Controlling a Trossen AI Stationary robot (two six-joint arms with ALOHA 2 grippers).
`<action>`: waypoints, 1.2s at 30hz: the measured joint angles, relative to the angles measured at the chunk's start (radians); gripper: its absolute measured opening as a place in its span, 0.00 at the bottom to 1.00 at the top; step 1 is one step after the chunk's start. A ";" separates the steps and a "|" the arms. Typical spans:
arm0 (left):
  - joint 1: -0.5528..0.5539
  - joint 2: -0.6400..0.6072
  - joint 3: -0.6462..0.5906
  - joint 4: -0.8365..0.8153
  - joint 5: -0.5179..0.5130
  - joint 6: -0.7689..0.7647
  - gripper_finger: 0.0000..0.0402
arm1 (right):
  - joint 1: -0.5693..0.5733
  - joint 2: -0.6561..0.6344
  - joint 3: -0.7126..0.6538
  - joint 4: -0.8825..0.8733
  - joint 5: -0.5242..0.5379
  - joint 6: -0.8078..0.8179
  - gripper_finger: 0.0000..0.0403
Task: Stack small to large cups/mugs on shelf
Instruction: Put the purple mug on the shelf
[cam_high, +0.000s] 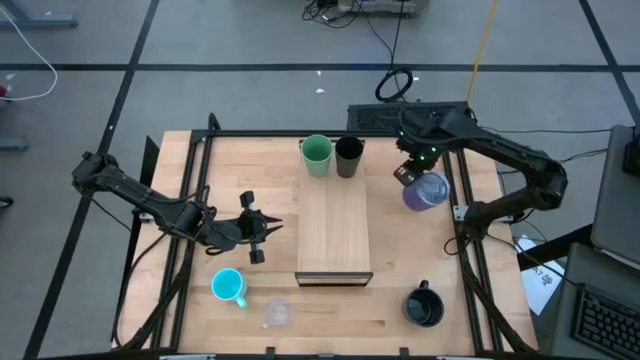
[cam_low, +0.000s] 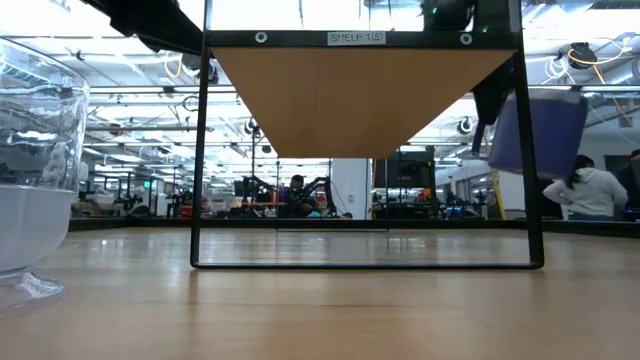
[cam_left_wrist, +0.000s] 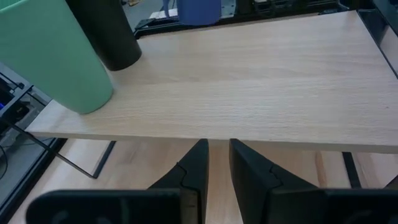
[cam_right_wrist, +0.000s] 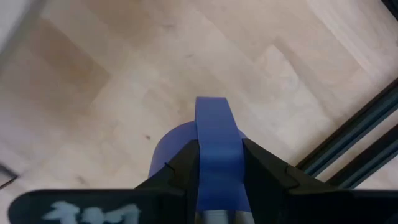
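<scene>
My right gripper (cam_high: 408, 172) clamped the lavender-grey mug (cam_high: 427, 190) by its handle, right of the shelf (cam_high: 334, 235), near the table's far edge.

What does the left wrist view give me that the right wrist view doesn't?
Only the left wrist view shows the shelf top with the green cup and the slim black tumbler standing at one end, and the left gripper nearly shut and empty beside the shelf edge. Only the right wrist view shows the right gripper clamped on the lavender-grey mug by its handle, above the tabletop. Both show that mug; the left wrist view catches only a piece of it beyond the shelf.
</scene>
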 joint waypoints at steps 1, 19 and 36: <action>0.000 0.000 0.000 0.007 0.000 0.003 0.16 | 0.016 -0.016 0.000 -0.001 -0.002 0.012 0.22; 0.001 0.000 0.000 0.159 0.001 0.028 0.16 | 0.318 -0.194 0.000 0.054 -0.004 0.203 0.22; 0.043 0.000 0.000 0.238 0.004 0.003 0.39 | 0.536 -0.214 0.091 0.251 -0.006 0.237 0.22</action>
